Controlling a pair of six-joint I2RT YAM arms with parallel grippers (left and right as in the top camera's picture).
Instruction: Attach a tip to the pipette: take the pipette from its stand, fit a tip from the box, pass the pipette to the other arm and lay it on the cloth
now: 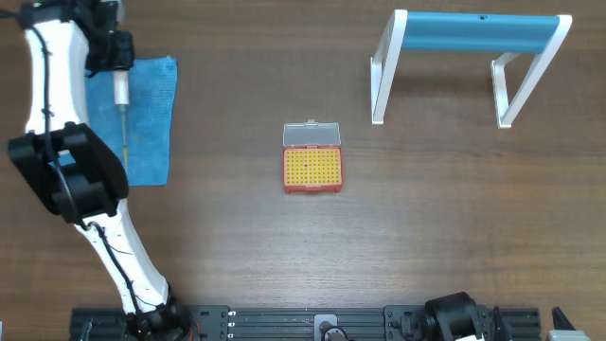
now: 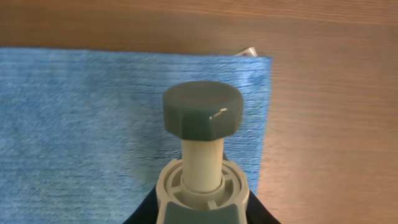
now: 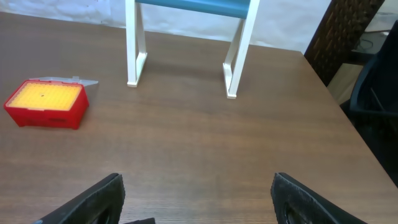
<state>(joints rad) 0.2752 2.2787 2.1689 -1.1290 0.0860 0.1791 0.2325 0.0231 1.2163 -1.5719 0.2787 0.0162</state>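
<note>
Two-fingered left end effector [image 1: 112, 52] grips the faceted-knobbed pipette [image 2: 202, 115] over ribbed blue cloth [image 2: 81, 124]; right end effector [image 3: 198, 199] gapes open.

left arm [image 1: 52, 104] stretched forward, left tool [image 1: 119, 66] clamped on pipette [image 2: 202, 112], right arm [image 1: 454, 317] folded back, right tool [image 3: 198, 199] spread wide

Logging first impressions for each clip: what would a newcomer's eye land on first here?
The grey-capped pipette, held in the left hand over the blue cloth at the table's far left, with its yellow tip already on. Next come the red tip box at mid-table with its clear lid open, and the blue-and-white stand at the far right.
</note>
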